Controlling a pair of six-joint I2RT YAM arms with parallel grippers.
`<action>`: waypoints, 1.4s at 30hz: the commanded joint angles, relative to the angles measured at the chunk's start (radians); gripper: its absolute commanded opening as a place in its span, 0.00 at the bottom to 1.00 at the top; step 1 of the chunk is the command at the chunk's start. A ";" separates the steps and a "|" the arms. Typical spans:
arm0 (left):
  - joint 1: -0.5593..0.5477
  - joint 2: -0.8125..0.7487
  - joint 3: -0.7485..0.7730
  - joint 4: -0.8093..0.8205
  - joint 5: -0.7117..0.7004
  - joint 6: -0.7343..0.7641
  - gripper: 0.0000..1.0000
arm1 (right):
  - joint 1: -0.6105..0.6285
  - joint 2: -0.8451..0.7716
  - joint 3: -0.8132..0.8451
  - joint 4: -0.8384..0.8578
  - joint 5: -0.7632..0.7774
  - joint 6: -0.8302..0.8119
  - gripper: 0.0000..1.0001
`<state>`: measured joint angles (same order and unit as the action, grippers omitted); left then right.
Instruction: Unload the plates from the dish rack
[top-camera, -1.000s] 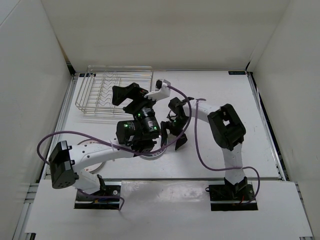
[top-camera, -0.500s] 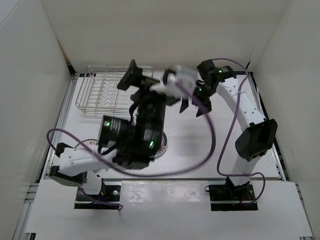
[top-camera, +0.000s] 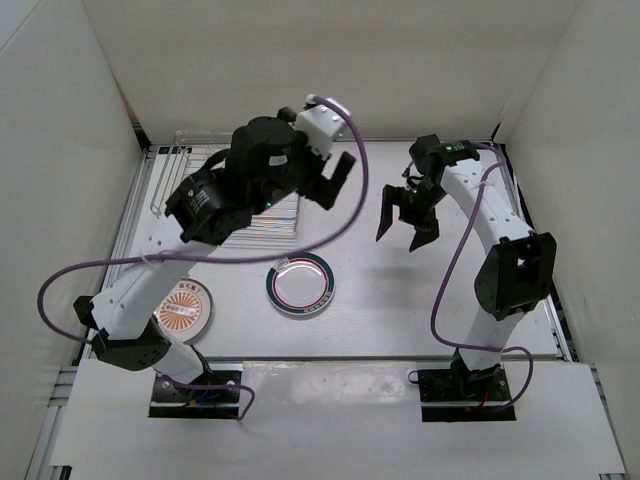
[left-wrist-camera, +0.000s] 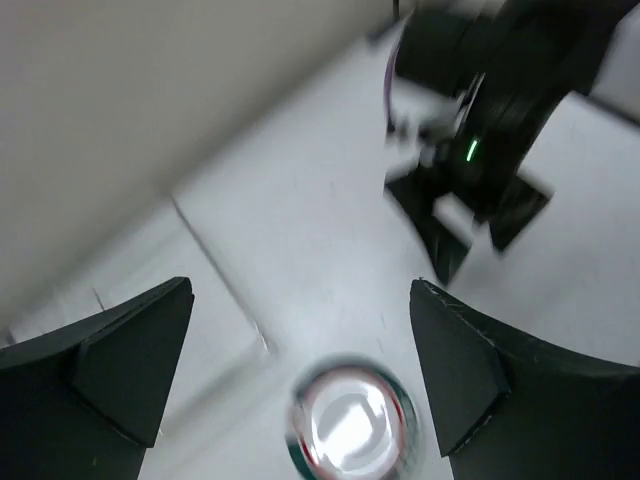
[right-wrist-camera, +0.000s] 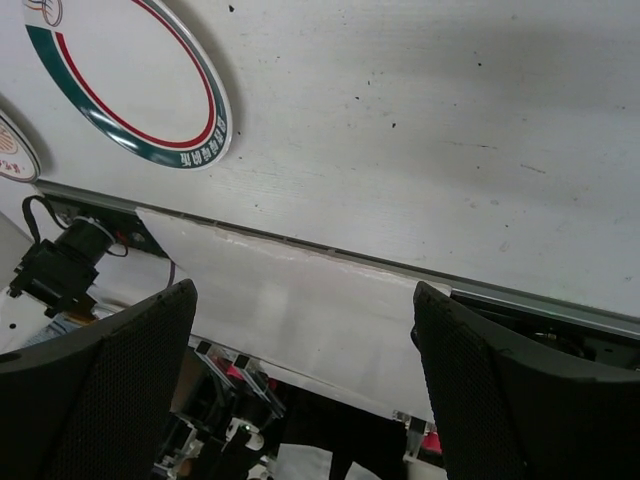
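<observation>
The teal-rimmed plate (top-camera: 300, 283) lies flat on the table in front of the arms. It also shows blurred in the left wrist view (left-wrist-camera: 350, 425) and in the right wrist view (right-wrist-camera: 130, 80). One orange sunburst plate (top-camera: 183, 308) lies flat at the near left, with its edge in the right wrist view (right-wrist-camera: 12, 150). No other plate shows. The wire dish rack (top-camera: 165, 185) stands at the back left, mostly hidden by my left arm. My left gripper (top-camera: 325, 185) (left-wrist-camera: 300, 370) is open and empty, raised high. My right gripper (top-camera: 408, 217) (right-wrist-camera: 305, 380) is open and empty, above the table at the right.
White walls close in the table on the left, back and right. A purple cable (top-camera: 350, 210) loops from the left arm over the middle of the table. The arm bases (top-camera: 195, 385) sit on the near edge.
My left arm has moved from high over the teal-rimmed plate to high beside the rack. My right arm swung from the middle to the back right. Both plates now show uncovered.
</observation>
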<state>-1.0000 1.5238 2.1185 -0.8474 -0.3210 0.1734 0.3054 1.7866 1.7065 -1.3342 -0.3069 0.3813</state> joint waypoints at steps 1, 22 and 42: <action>0.196 -0.115 -0.122 -0.383 0.287 -0.415 1.00 | -0.014 -0.061 0.033 -0.184 0.015 -0.012 0.90; 0.399 -1.037 -1.328 -0.056 -0.426 -0.596 1.00 | -0.042 -0.248 0.300 -0.246 0.293 0.008 0.90; 0.399 -1.393 -1.697 0.247 -0.227 -0.108 1.00 | -0.040 -0.622 -0.008 -0.122 0.520 -0.022 0.90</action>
